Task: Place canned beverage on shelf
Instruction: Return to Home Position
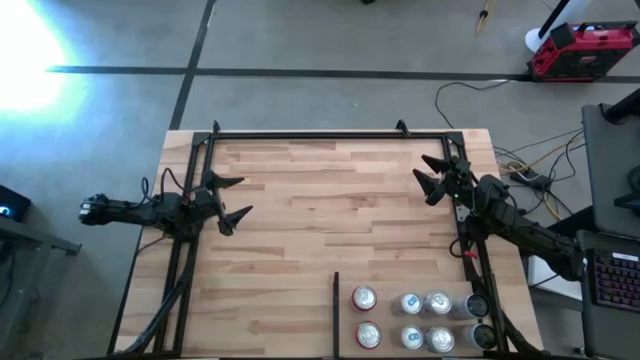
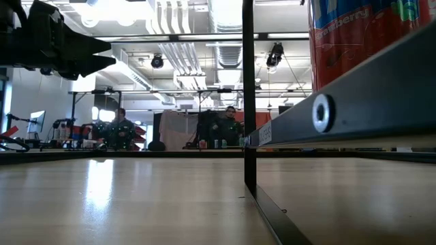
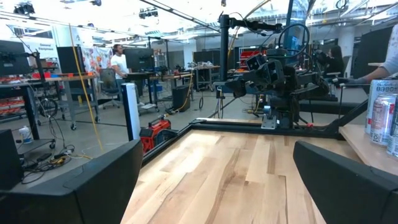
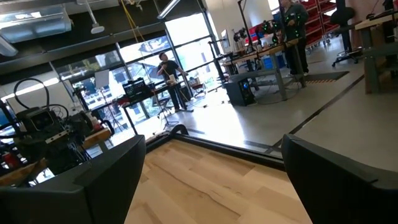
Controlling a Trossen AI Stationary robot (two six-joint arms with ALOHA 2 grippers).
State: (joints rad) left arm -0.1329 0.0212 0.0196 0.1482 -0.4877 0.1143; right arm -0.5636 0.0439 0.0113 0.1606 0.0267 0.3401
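Found shelf lying flat, with cans across most of its board. Noted cans standing upright in two short rows just beside the divider, all on one side of it, with a red pair nearest. Counted about eight, but cannot vouch for the two farthest from the divider, which are dark and close by the frame. Saw nothing standing on the divider's other side.

Located left hand well apart from the divider, on its bare side and past its far end, held above the table top near the frame. Confirmed fingers spread wide with nothing between them: released and empty. Located right hand likewise past the divider's far end, on the can side, well apart from the cans. Confirmed it spread and empty in its own wrist view.

Judged placing complete: no can outside the rows, none carried. Judged both arms to be already back at rest. Calls for no grasp. Calls only for holding each arm still where it is with hands kept released, and for keeping the right arm high enough to clear the cans and the frame alongside.
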